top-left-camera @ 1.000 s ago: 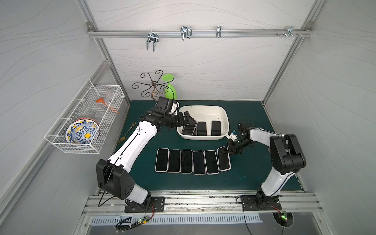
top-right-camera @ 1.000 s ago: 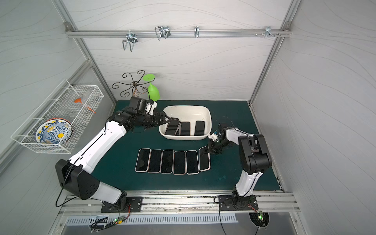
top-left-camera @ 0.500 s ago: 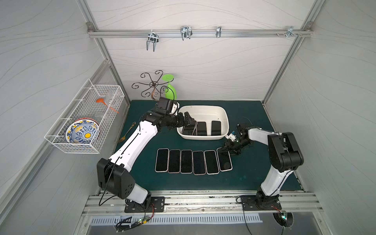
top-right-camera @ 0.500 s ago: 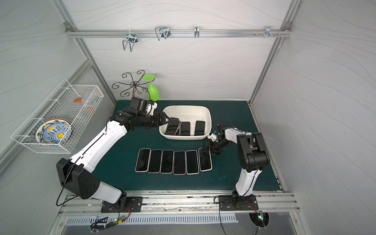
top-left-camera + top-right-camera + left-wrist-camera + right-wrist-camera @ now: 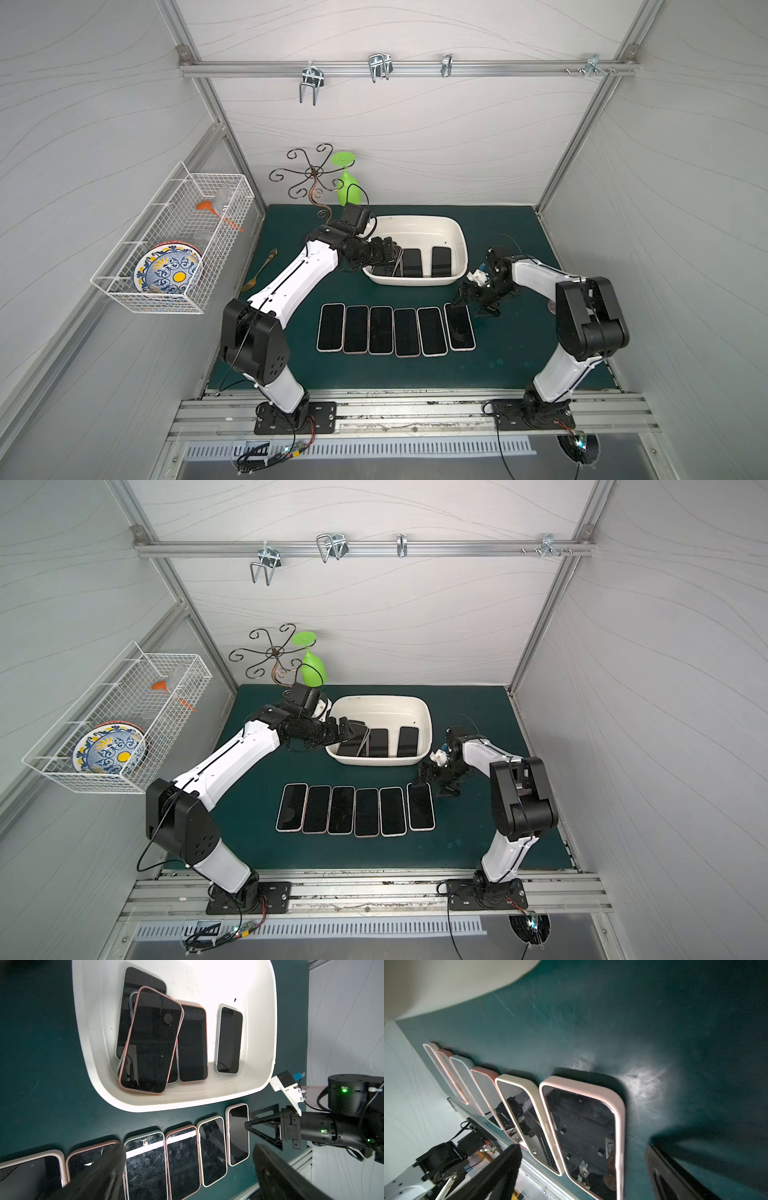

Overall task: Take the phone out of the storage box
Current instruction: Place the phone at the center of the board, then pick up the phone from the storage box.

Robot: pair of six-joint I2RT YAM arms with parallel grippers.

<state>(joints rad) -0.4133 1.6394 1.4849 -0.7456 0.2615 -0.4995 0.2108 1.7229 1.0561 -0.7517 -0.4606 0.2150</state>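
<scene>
The cream-white storage box stands at the back of the green mat. Several dark-screened phones lie in it, the top one pink-cased and slanted over others, one apart. My left gripper hangs open over the box's left end, holding nothing. In front of the box several phones lie side by side in a row. My right gripper stands open over the far end of the rightmost phone, which lies flat.
A white wire basket with a patterned plate hangs on the left wall. A curly metal stand and a green glass are at the back left. A fork lies on the mat's left side.
My right gripper has opened and let go of the rightmost phone, which has gone from tilted to flat at the row's end. The left arm has moved a little to the right.
</scene>
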